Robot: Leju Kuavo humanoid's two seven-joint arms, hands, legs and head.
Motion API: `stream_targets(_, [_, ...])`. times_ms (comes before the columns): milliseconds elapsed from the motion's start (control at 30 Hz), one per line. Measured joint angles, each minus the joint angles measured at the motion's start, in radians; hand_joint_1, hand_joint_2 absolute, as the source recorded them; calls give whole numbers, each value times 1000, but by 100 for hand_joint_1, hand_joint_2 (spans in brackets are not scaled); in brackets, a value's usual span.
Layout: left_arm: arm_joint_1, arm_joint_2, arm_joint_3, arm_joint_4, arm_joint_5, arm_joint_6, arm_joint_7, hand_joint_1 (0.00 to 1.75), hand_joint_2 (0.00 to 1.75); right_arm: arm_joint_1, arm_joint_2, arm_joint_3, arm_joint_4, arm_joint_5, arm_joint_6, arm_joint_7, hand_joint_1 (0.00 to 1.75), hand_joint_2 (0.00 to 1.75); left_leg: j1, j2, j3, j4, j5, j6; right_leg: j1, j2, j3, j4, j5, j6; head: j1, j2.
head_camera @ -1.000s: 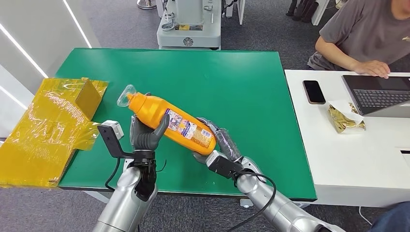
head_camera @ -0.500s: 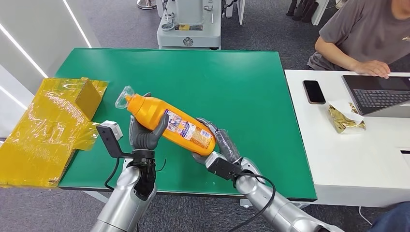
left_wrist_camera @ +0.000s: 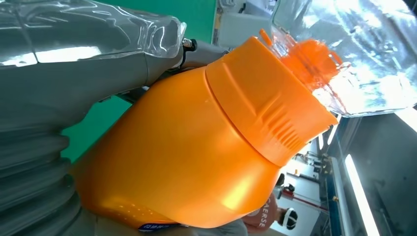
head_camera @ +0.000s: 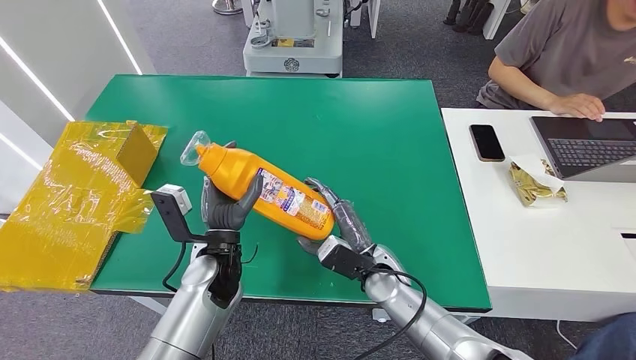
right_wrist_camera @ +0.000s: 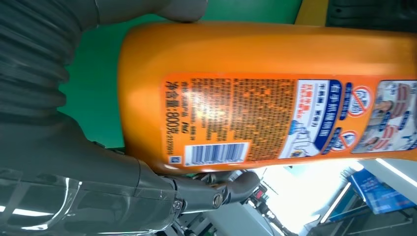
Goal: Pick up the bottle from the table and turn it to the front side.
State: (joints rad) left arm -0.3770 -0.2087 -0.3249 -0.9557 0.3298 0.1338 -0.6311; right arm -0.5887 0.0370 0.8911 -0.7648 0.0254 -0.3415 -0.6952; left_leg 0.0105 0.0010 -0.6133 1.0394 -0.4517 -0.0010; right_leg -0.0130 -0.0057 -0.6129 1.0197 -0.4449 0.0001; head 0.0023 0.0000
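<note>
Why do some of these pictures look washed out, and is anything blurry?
Left wrist view: glare whitens the clear cap beyond the orange bottle. Right wrist view: bright backlight below the bottle; its label stays sharp. Head view: evenly lit and crisp.

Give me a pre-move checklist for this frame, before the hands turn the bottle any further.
1. Bottle off the green table: ok.
2. Left hand grips it near the cap end: ok.
3. Right hand supports the base end: ok.
4. Front side facing the head camera: not ok; the barcode label shows.
5. Clear cap seated: cannot tell.
6. Yellow wrapped box clear of the bottle: ok.
</note>
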Motion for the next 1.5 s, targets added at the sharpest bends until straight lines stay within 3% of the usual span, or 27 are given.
stream_targets(200, [-7,1,-2,17,2,3,-1,175,175,-8,4,-4,5,-12,7,-1,0,175,0,0,0,0,0,0,0,0,0,0,0,0,0,0])
stream_targets(1033, [0,27,-3,22,10,66,-8,175,175,49,9,-70,-163,-11,-183,-7,0,175,0,0,0,0,0,0,0,0,0,0,0,0,0,0])
stream_targets(1300, [28,35,-2,-22,-12,85,7,175,175,155,6,-122,-330,23,-317,2,0,175,0,0,0,0,0,0,0,0,0,0,0,0,0,0])
stream_targets(1500, [42,38,6,-78,-68,103,54,175,175,316,15,-215,-504,178,-340,26,0,175,0,0,0,-1,0,0,0,0,0,0,-1,1,0,0])
